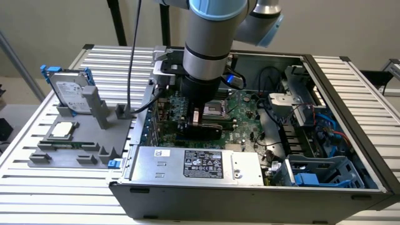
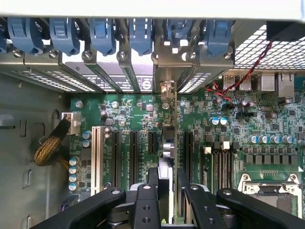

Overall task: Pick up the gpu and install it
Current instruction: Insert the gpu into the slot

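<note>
The arm reached down into the open case (image 1: 325, 122), its gripper (image 1: 198, 123) low over the motherboard (image 1: 240, 110). The pincer was clenched on the gpu (image 2: 167, 143), which stood on edge between the fingers (image 2: 145, 202), seen edge-on in the wrist view, running toward the rear slot brackets (image 2: 143, 76) and set among the black expansion slots (image 2: 133, 157). In the exterior view, the card's black body showed just below the gripper. On the exterior view's left, a grey tray (image 1: 75, 150) held a hard drive (image 1: 70, 93) and a CPU (image 1: 62, 130)
</note>
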Tool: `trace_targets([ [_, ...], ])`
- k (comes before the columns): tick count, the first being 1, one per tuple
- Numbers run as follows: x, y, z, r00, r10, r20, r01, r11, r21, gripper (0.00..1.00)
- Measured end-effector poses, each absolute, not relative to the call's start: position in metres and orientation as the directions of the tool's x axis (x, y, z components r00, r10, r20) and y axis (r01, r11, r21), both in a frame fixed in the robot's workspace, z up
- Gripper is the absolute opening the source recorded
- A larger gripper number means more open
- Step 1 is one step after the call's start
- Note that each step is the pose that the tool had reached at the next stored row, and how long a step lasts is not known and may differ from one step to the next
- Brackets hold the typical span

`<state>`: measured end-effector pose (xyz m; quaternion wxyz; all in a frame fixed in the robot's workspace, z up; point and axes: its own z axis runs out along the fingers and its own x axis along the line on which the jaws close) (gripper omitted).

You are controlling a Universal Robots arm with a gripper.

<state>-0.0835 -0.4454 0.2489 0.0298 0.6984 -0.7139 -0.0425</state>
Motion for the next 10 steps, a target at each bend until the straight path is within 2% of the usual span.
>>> trace_targets([
  [10, -0.0836, -0.4410, 0.2487, -0.023, -1.000, -0.006, -0.994, 0.022, 0.107, 0.27],
])
